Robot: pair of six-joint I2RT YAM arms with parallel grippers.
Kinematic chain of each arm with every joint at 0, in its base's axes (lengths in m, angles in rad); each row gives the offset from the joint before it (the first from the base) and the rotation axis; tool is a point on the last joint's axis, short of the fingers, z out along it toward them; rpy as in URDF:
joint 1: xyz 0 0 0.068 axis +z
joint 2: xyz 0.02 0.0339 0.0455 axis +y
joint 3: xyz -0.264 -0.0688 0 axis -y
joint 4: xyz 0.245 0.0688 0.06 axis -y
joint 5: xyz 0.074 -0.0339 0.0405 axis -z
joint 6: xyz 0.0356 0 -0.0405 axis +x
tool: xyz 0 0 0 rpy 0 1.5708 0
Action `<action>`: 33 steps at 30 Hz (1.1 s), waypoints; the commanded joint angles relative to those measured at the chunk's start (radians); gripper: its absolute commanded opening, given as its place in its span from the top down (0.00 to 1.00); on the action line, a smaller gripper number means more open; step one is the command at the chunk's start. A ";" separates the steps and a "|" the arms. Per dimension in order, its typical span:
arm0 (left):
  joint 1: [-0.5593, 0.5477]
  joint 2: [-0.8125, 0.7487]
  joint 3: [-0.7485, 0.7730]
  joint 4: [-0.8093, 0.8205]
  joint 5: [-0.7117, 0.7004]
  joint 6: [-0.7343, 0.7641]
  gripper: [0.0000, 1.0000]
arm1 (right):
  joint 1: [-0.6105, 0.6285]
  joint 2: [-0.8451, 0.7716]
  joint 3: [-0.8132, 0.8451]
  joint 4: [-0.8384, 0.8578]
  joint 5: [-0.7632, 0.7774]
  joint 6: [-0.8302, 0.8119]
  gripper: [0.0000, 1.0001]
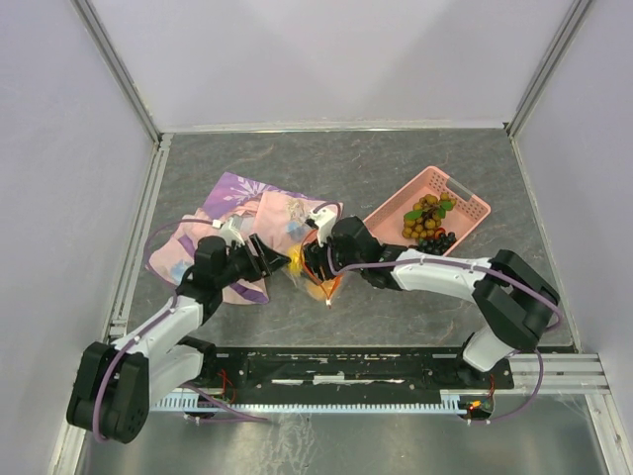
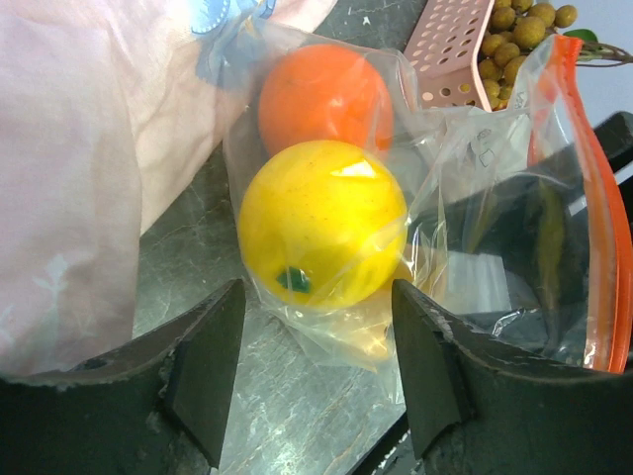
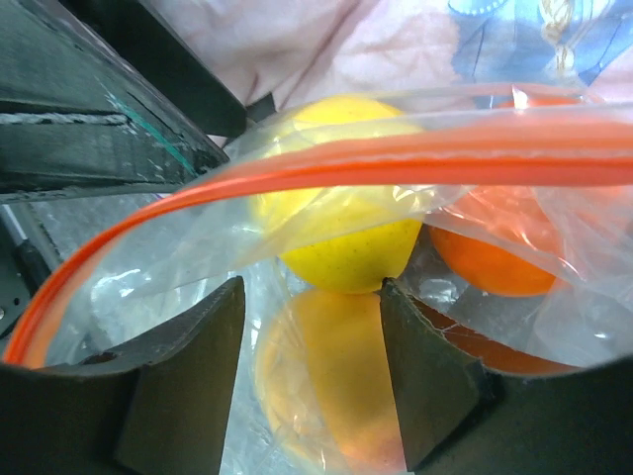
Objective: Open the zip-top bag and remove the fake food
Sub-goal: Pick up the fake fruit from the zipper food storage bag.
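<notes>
The clear crinkly plastic zip-top bag [image 1: 315, 279] with an orange-red zip strip [image 3: 346, 163] lies on the grey marbled surface [image 1: 415, 307], just beside the pink-purple patterned cloth [image 1: 237, 198] and between the two arms. The left claw [image 2: 316, 292] faces the bag's closed end with its black fingers [image 2: 208, 376] spread wide, gripping nothing; a round yellow plastic fruit [image 2: 321, 223] sits inside the bag just ahead of them, touching a round orange plastic fruit [image 2: 326, 94] behind it. The right claw [image 3: 312, 292] meets the bag from the mouth side, its fingers [image 3: 425, 381] also wide apart. A peach-coloured fruit [image 3: 326, 386], inside the plastic, shows between them, though I cannot tell whether they press on it. The zip strip curves across the right wrist view above the fruits. Close by to the right stands a pink perforated plastic basket [image 1: 465, 193] holding a tan-brown grape bunch [image 1: 425, 213] and a dark purple grape bunch [image 1: 435, 241].
</notes>
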 commanded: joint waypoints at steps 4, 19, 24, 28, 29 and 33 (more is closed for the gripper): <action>-0.002 -0.078 -0.028 0.121 0.043 -0.086 0.26 | -0.034 -0.118 -0.078 0.121 -0.040 0.001 0.37; -0.002 0.132 0.039 0.159 -0.025 -0.036 0.41 | -0.056 0.005 0.040 0.047 0.013 0.058 0.18; -0.002 0.185 0.043 0.195 -0.004 -0.032 0.42 | -0.056 0.023 0.057 0.075 -0.026 0.072 0.14; -0.002 0.253 0.047 0.239 0.033 -0.037 0.50 | -0.056 0.075 0.095 0.059 -0.023 0.096 0.14; -0.002 0.268 0.048 0.247 0.039 -0.037 0.52 | -0.055 0.083 0.100 0.055 -0.014 0.104 0.14; -0.003 0.313 0.050 0.277 0.050 -0.038 0.56 | -0.054 0.125 0.141 0.001 0.011 0.115 0.16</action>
